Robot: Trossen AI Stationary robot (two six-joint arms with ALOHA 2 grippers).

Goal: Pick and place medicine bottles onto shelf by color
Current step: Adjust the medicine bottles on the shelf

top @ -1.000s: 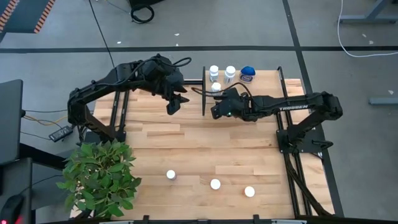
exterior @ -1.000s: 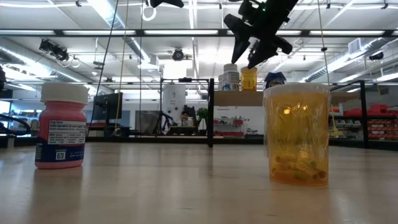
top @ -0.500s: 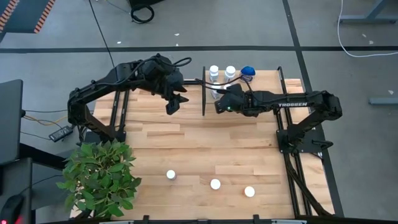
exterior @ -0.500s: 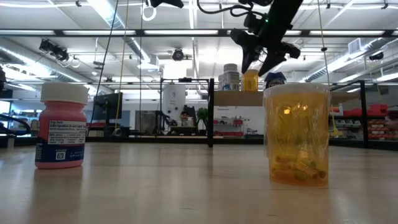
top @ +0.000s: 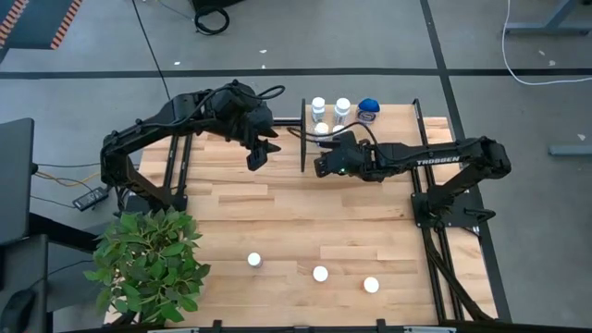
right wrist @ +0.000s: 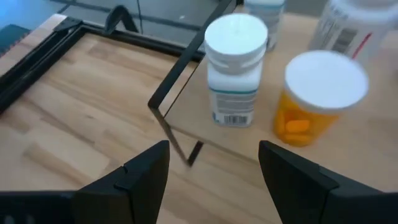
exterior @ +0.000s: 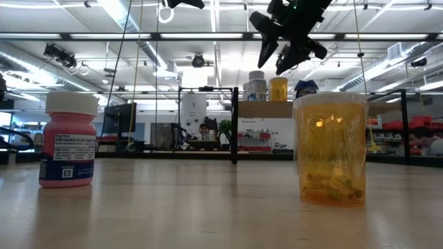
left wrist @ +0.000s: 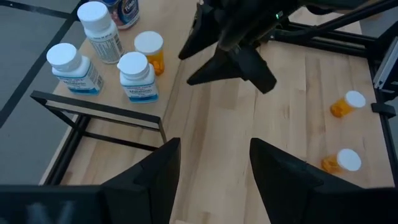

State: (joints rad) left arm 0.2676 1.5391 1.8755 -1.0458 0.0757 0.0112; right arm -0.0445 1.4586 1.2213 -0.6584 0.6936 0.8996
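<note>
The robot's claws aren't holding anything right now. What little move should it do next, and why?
Probably swing the right claw toward the near edge of the table, over the three bottles standing there. It hangs open and empty beside the shelf, where an orange bottle already stands among white ones. The left claw waits, empty.

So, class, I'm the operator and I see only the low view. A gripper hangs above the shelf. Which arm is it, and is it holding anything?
Observer: It's the right gripper. Its wrist view shows the jaws open and empty, facing a white bottle and an orange bottle on the shelf.
Operator: Where is the other arm?
Observer: The left gripper hangs beside the shelf, jaws open and empty.
Operator: How many bottles are off the shelf?
Observer: Three loose bottles stand near the table's front edge.
</note>
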